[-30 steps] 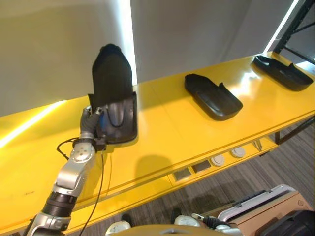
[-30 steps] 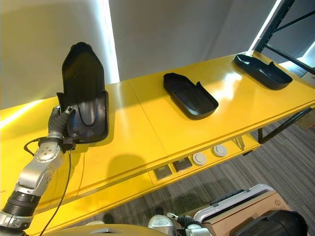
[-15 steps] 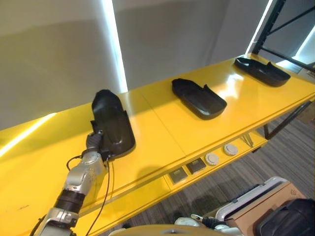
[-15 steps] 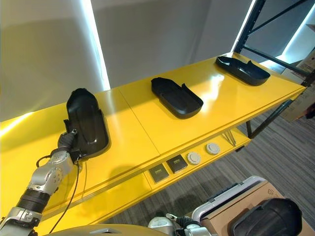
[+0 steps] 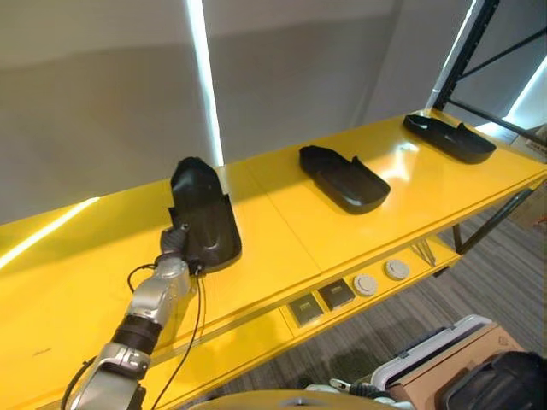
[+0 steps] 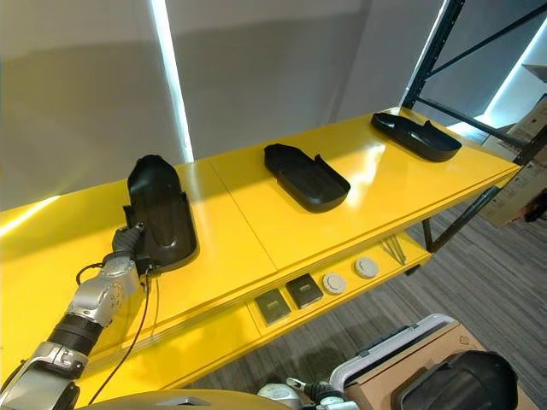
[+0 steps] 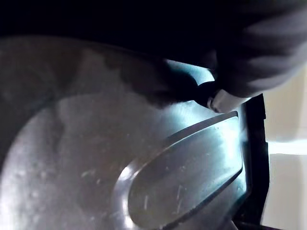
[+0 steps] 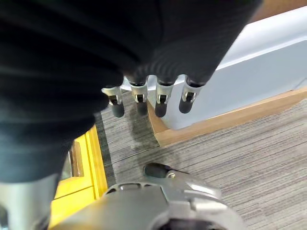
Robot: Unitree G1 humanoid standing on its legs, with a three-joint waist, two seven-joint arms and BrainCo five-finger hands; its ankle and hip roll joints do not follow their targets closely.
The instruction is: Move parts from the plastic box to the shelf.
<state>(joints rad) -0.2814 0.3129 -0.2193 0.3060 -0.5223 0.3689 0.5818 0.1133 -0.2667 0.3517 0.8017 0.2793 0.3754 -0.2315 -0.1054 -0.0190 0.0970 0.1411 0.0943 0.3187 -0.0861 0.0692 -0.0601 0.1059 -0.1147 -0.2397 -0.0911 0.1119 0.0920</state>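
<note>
Gripping black part on shelf, left robot hand fingers mostly hidden.

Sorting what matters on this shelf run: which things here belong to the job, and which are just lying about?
Job:
- black part at the left hand
- two more black parts
- yellow shelf

Lying about:
- round discs and dark square plates on the lower ledge

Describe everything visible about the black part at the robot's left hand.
The black part is a long moulded shell of matte, plastic-looking material, with a rounded far end, raised side walls and a hollow, slightly glossy inside. It lies flat on the yellow shelf, open side up, leftmost of three similar parts. The left hand is at its near edge; its grip is hidden.
</note>
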